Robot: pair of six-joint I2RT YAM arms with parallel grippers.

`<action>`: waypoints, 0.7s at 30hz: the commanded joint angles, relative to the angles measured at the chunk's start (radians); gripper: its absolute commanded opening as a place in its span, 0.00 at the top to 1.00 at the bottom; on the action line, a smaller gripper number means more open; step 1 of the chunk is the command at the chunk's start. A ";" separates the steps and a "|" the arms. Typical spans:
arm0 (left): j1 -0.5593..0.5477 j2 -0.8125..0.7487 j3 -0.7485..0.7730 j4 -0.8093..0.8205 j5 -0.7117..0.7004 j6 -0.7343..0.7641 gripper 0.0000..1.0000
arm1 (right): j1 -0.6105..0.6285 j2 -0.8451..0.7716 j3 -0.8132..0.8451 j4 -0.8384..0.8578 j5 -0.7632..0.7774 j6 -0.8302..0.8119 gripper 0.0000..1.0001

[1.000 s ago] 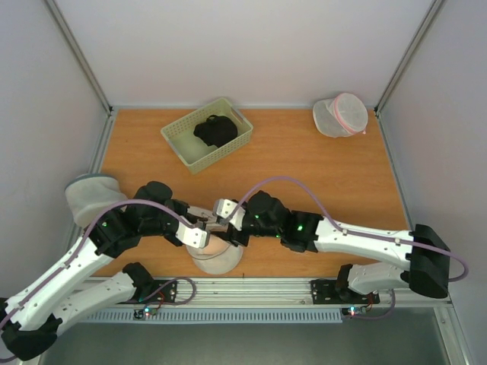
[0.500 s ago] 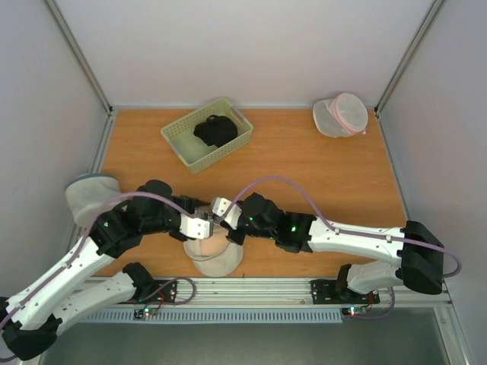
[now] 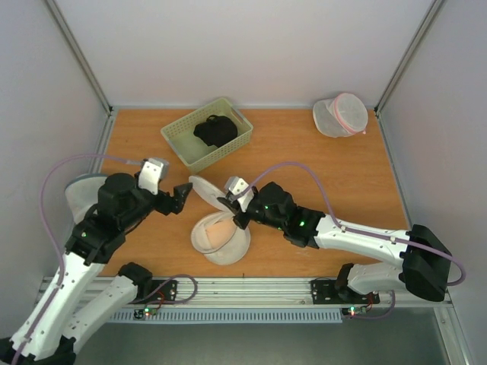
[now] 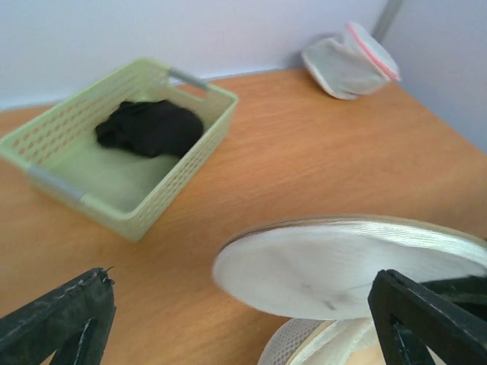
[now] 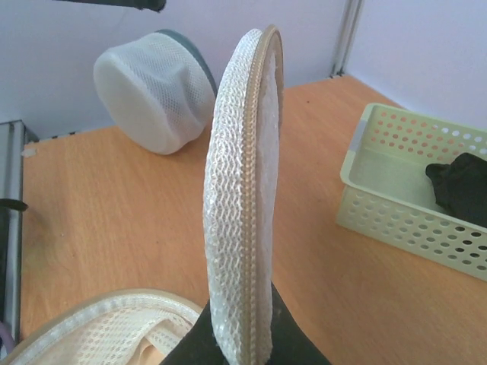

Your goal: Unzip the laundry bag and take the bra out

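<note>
The round cream-white laundry bag lies unzipped near the table's front edge. Its lid is lifted and stands on edge, with my right gripper shut on its zip rim. In the right wrist view the lid rises edge-on from the closed fingers of that gripper. A peach bra shows inside the open bag. My left gripper hangs open to the left of the lid, touching nothing. The left wrist view has the lid between that gripper's wide-spread fingertips.
A pale green basket with a black garment in it stands at the back left. A white mesh bag with a pink zip lies at the back right. A greyish-white mesh bag sits at the left edge, behind my left arm.
My left gripper opened, let go and drew back to the left. My right gripper shut on the lid's rim and swung the lid up and away, which uncovered the bra.
</note>
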 commanded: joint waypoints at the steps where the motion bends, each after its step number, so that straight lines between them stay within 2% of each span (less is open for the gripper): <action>1: 0.114 -0.016 -0.071 -0.073 0.069 -0.383 0.12 | -0.010 -0.024 -0.019 0.158 -0.047 0.035 0.99; 4: 0.168 0.008 -0.208 -0.073 0.179 -0.553 0.23 | -0.017 -0.018 -0.020 0.172 -0.058 0.035 0.99; 7: 0.184 0.023 -0.326 0.043 0.302 -0.655 0.24 | -0.029 -0.019 -0.029 0.200 -0.064 0.071 0.99; 9: 0.185 0.035 -0.393 0.146 0.396 -0.686 0.21 | -0.040 -0.015 -0.032 0.216 -0.075 0.080 0.99; 14: 0.181 0.058 -0.495 0.197 0.455 -0.736 0.12 | -0.049 0.003 -0.033 0.227 -0.092 0.084 0.99; 17: 0.166 0.070 -0.510 0.264 0.485 -0.746 0.12 | -0.051 0.009 -0.037 0.228 -0.093 0.089 0.99; 19: 0.155 0.078 -0.519 0.259 0.478 -0.750 0.19 | -0.054 0.012 -0.040 0.232 -0.095 0.092 0.99; 21: 0.146 0.088 -0.523 0.217 0.445 -0.750 0.38 | -0.057 0.014 -0.040 0.235 -0.099 0.092 0.99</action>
